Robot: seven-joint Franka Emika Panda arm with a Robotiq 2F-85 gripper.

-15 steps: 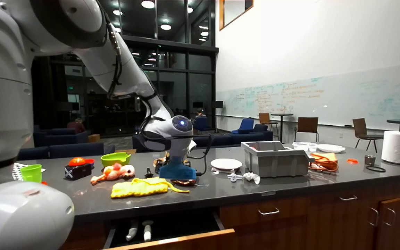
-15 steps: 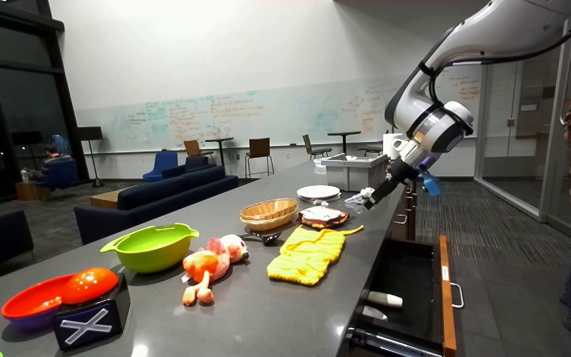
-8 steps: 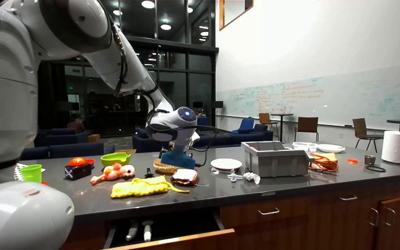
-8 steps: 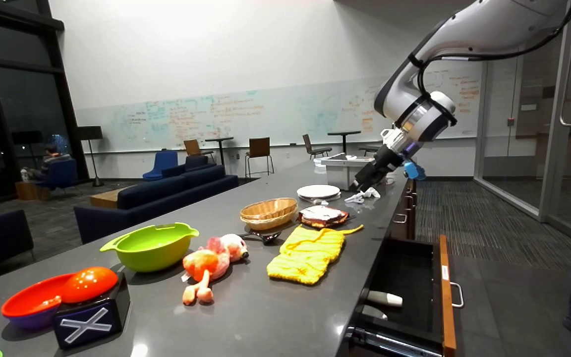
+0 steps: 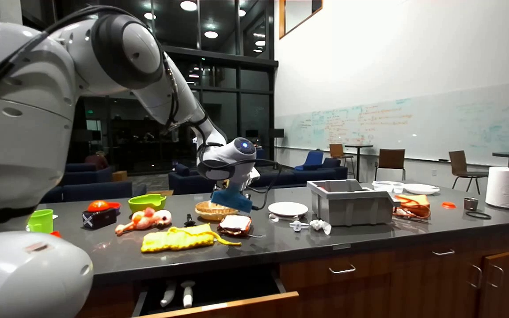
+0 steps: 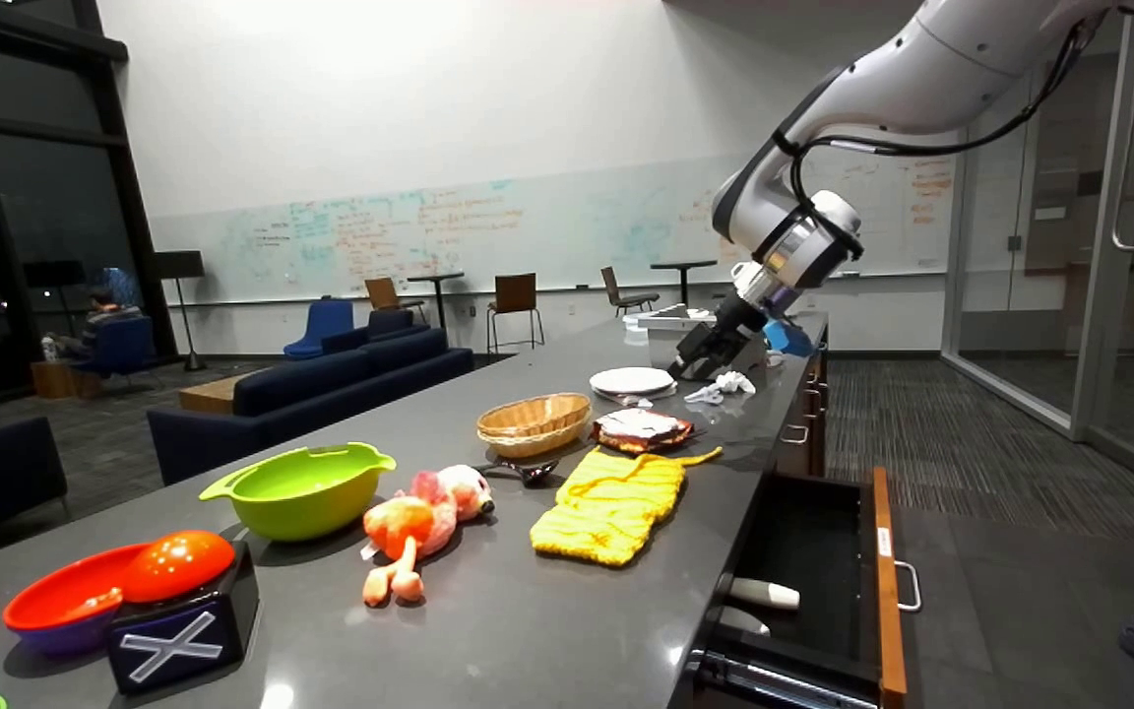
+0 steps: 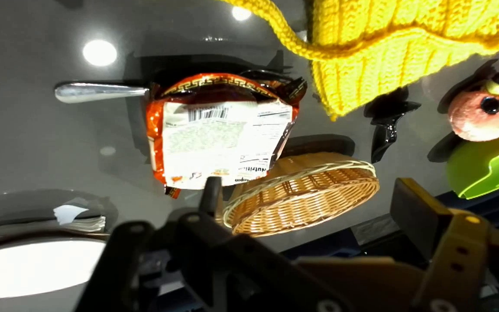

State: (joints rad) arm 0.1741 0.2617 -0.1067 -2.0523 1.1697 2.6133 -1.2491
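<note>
My gripper (image 7: 312,193) is open above the counter, with nothing between its fingers. In the wrist view a wicker basket (image 7: 306,208) appears beyond and between the fingertips, apart from them. A red packet (image 7: 221,138) with a white label lies beside the basket, and a silvery handle (image 7: 100,92) sticks out from under it. The yellow knitted piece (image 7: 388,52) is close by. In an exterior view the gripper (image 6: 690,366) hangs near the white plate (image 6: 631,381) and the grey bin (image 6: 661,347). A blue part on the wrist (image 5: 231,200) hides the fingers in an exterior view.
A pink plush bird (image 6: 429,522), a green bowl (image 6: 301,497) and a black box (image 6: 183,630) with an orange dome stand along the counter. Below the edge, a drawer (image 6: 884,581) is pulled out with pale-handled items inside. Crumpled tissue (image 5: 320,226) lies by the bin.
The gripper has risen and drawn back from above the red packet, which now shows fully in both exterior views. It stays open. A person at the side has mostly left the picture.
</note>
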